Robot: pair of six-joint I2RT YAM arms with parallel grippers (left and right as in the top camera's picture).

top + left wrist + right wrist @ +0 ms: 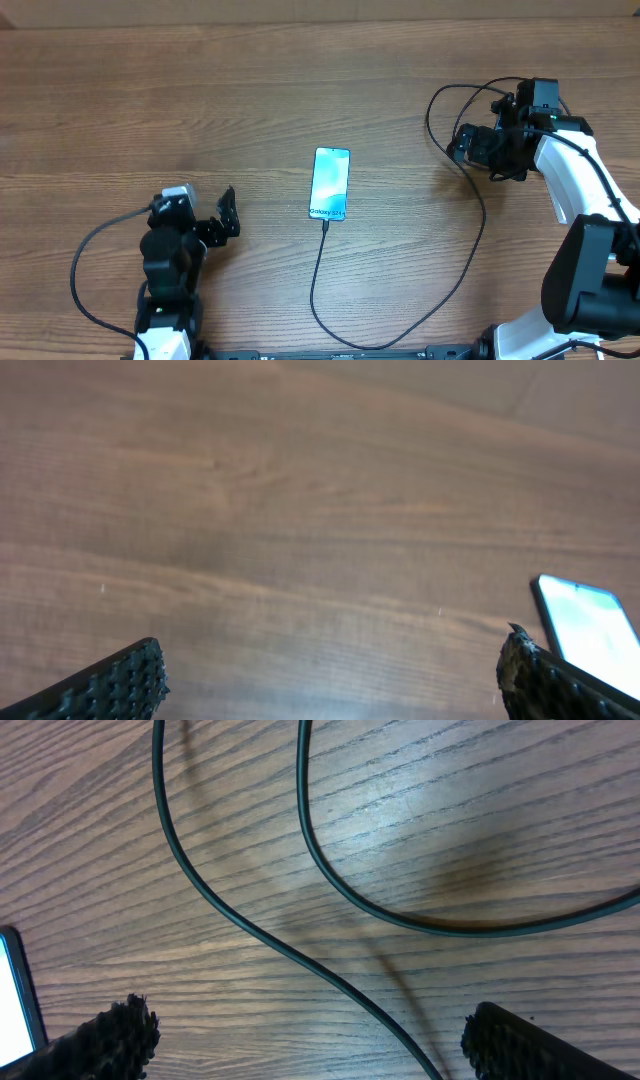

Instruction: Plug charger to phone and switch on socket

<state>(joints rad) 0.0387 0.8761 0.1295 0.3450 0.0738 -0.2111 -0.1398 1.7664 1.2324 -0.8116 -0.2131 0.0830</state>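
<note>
The phone [330,183] lies flat mid-table with its light blue screen up. It also shows at the right edge of the left wrist view [590,632] and the left edge of the right wrist view [12,1005]. The charger [470,255], a thin black cable, meets the phone's near end, loops toward the front edge and curves up to the right arm. Two strands of it cross the right wrist view [240,925]. My right gripper [463,145] [310,1040] is open just above the cable, holding nothing. My left gripper [229,214] [335,680] is open and empty, left of the phone. The socket is out of view.
The wooden table [200,90] has its far edge along the top of the overhead view. A black cable from the left arm [85,270] curves along the front left. The right arm's white links [570,175] stand at the right edge.
</note>
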